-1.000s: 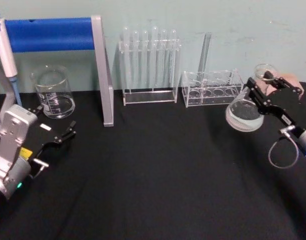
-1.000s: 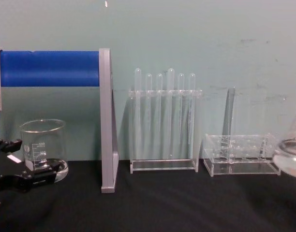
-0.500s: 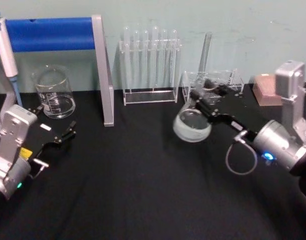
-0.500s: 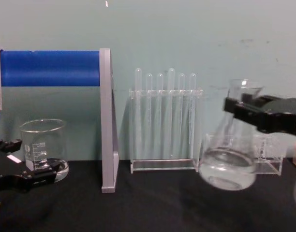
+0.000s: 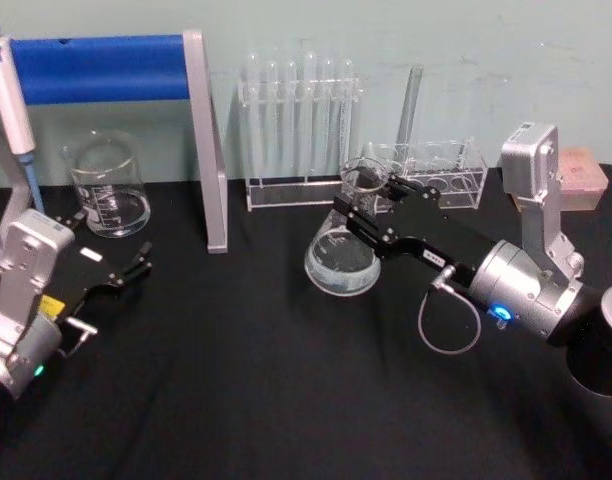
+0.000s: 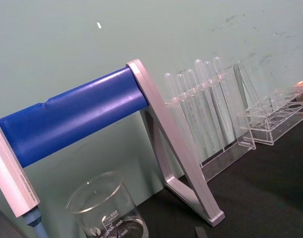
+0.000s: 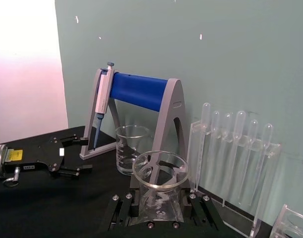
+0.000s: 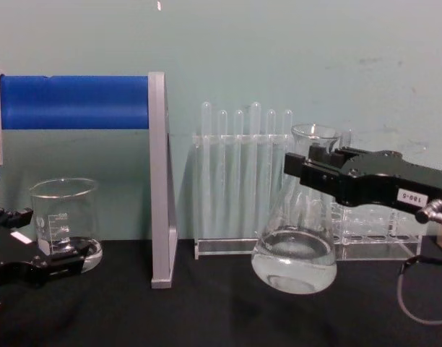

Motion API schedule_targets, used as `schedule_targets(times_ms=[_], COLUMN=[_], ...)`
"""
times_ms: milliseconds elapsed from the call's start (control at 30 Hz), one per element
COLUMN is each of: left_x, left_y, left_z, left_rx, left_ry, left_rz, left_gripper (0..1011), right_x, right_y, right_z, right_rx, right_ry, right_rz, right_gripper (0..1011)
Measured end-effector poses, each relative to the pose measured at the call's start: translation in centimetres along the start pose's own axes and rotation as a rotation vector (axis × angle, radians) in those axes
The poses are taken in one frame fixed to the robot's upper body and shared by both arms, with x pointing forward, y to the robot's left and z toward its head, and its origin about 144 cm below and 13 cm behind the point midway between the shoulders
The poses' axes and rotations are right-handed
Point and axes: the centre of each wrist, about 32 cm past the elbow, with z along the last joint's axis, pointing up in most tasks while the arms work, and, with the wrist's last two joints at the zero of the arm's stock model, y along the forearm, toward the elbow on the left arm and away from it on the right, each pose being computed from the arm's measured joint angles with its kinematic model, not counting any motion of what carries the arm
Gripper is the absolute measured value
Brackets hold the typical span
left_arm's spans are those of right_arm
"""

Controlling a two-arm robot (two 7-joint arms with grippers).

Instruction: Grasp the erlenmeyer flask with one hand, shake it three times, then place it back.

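Note:
The erlenmeyer flask (image 5: 343,257) is clear glass with a little liquid in its wide base, and it stands upright near the table's middle, in front of the test tube racks. My right gripper (image 5: 372,204) is shut on its neck just under the flared rim. From the chest, the flask (image 8: 295,253) hangs from the black right gripper (image 8: 312,170), and I cannot tell whether its base touches the black cloth. From the right wrist, the flask (image 7: 160,186) sits between the right gripper's fingers (image 7: 123,207). My left gripper (image 5: 124,272) rests open at the left, near the beaker.
A glass beaker (image 5: 107,186) stands at the back left beside a blue-barred pipette stand (image 5: 98,68). A tall rack of test tubes (image 5: 298,130) and a low clear rack (image 5: 431,176) line the back wall. A pink block (image 5: 582,187) lies at far right.
My right gripper has carried the flask from the far right toward the table's middle, lowering it and bringing it from tilted to upright. The left arm has stayed still.

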Motion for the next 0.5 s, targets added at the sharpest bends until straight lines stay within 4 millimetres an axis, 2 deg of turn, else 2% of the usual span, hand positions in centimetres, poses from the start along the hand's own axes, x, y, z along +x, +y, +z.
schedule_targets(times_ms=[500], left_x=[0.00], left_y=[0.00], left_z=[0.00], left_rx=[0.000], left_ry=[0.000], left_rz=[0.000], left_gripper=[1001], right_x=[0.01], right_y=[-0.07], right_z=[0.07], right_rx=[-0.003], right_ry=[-0.003], right_rz=[-0.011], right_gripper=[456])
